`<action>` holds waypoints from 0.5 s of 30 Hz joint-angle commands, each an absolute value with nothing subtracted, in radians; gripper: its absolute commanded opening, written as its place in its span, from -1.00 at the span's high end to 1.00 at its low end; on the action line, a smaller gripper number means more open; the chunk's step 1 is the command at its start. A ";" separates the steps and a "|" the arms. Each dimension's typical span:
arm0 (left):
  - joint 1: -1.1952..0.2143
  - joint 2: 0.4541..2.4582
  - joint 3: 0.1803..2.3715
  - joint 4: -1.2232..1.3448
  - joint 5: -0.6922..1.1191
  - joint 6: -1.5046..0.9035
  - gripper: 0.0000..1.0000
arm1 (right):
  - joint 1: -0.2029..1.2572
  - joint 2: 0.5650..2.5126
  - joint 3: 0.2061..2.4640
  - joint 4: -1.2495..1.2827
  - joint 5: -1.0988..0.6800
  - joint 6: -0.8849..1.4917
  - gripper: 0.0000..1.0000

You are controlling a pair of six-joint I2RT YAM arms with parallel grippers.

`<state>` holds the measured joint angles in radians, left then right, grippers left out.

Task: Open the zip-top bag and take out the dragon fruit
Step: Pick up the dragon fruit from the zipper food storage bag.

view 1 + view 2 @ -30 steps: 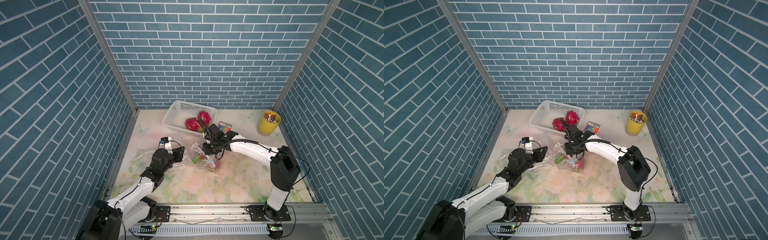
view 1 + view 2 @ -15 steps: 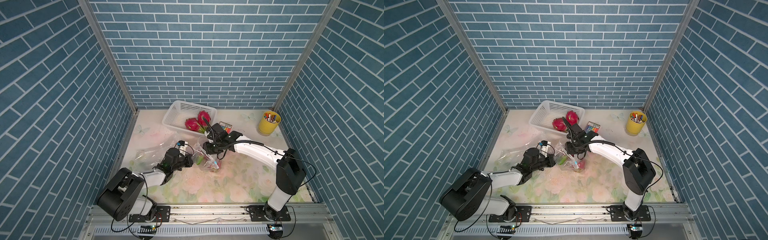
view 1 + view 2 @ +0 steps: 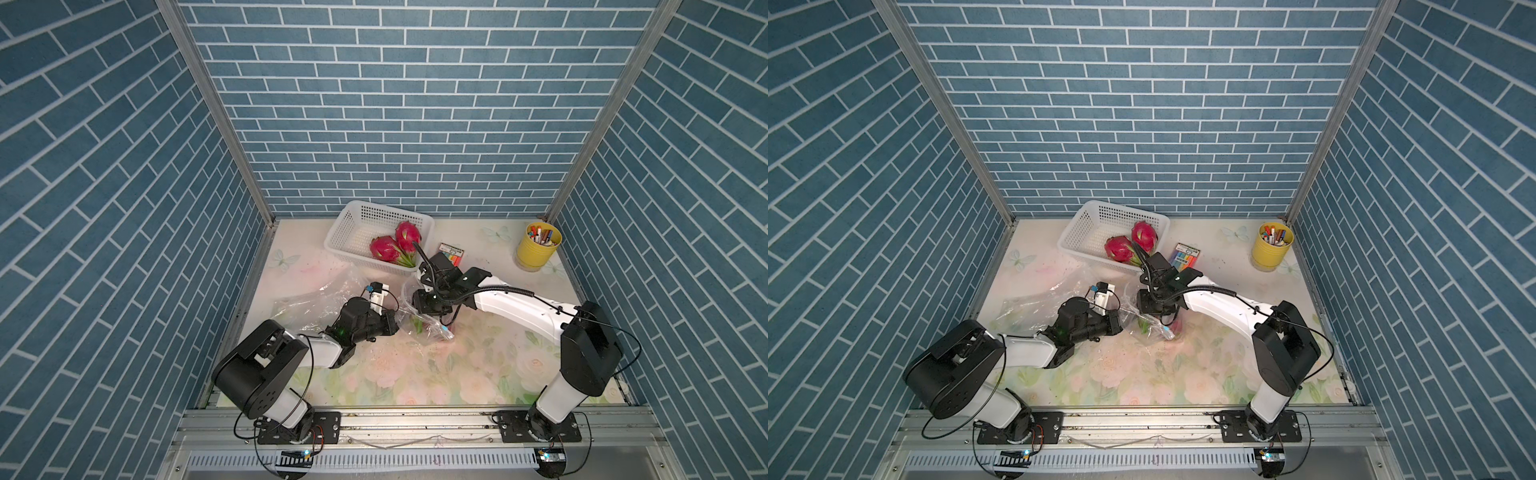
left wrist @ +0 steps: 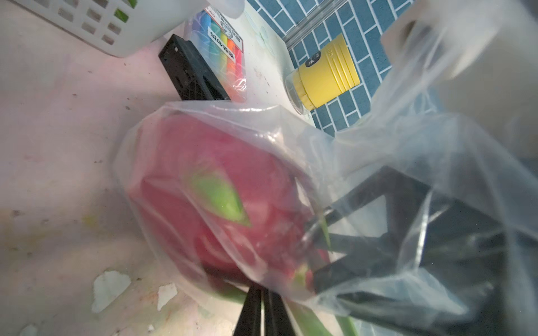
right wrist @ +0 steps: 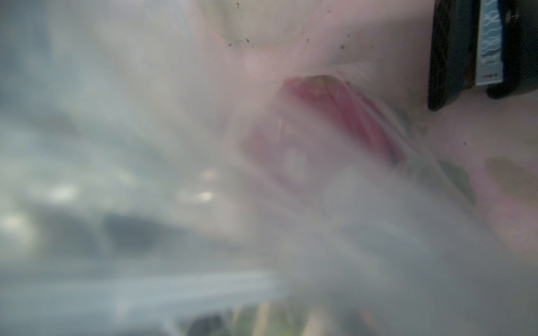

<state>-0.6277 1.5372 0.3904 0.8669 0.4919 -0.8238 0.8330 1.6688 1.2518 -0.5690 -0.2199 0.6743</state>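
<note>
I see a red dragon fruit (image 4: 221,189) with a green tip inside a clear bag (image 4: 291,139). My gripper (image 4: 263,293) is squeezed tight at the bag's edge. Farther off are a yellow cup (image 4: 326,75) and a pack of markers (image 4: 224,46).

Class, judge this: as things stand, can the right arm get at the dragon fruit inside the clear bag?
Probably not yet. The right end effector hangs over the zip-top bag, but clear film covers the dragon fruit and no open mouth shows.
</note>
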 commanded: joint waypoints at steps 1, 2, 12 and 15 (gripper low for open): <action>-0.646 1.569 0.415 0.947 0.512 -0.841 0.82 | 0.838 1.656 1.212 -0.593 -0.209 0.723 0.05; -0.646 1.577 0.410 0.961 0.517 -0.849 0.82 | 0.835 1.661 1.204 -0.576 -0.201 0.728 0.05; -0.597 1.403 0.399 0.647 0.408 -0.702 0.98 | 0.838 1.727 1.213 -0.517 -0.094 0.703 0.12; -0.587 1.342 0.408 0.551 0.345 -0.665 1.00 | 0.838 1.750 1.223 -0.515 -0.072 0.699 0.08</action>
